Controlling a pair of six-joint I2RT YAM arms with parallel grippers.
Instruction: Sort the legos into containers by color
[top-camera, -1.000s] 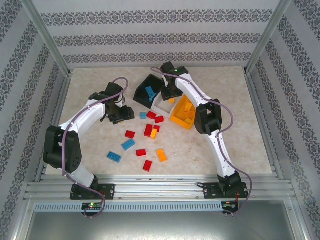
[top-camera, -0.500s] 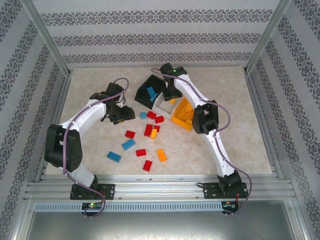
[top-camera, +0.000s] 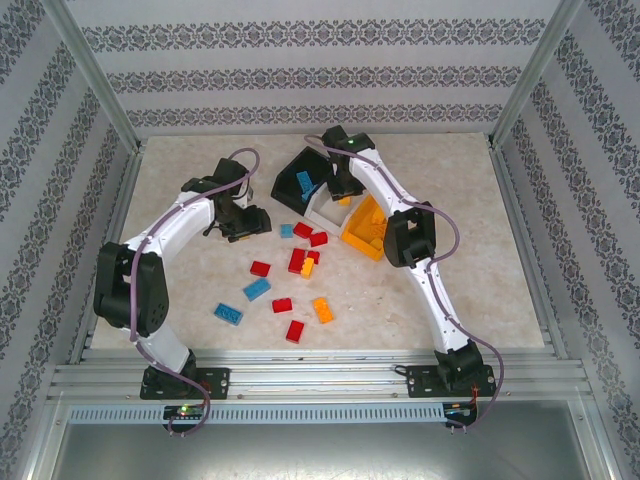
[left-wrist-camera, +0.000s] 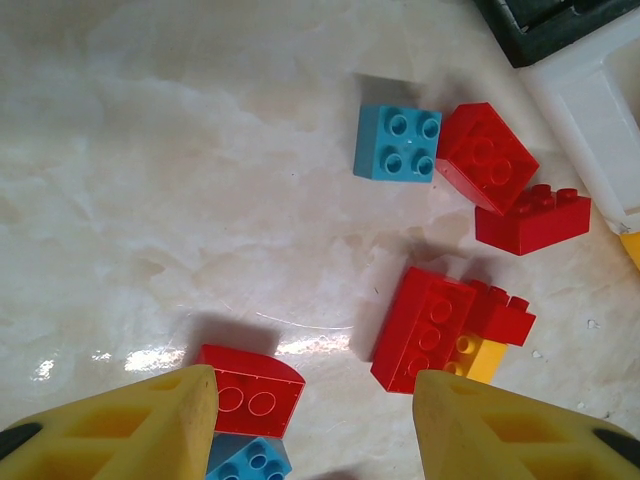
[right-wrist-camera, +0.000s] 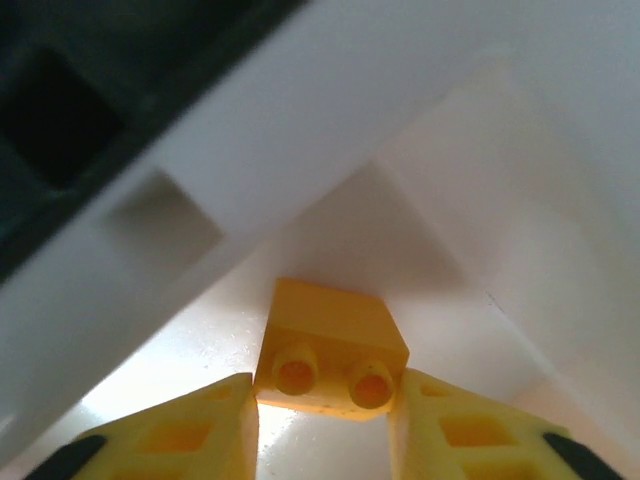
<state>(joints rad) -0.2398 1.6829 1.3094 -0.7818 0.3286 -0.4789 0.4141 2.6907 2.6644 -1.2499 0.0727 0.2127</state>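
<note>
Sitting on the floor of the white bin, a yellow lego brick is pinched between the fingertips of the right gripper. The black bin and the orange bin stand at each side. The left gripper hangs with jaws apart and empty above the red bricks and a blue brick on the table.
</note>
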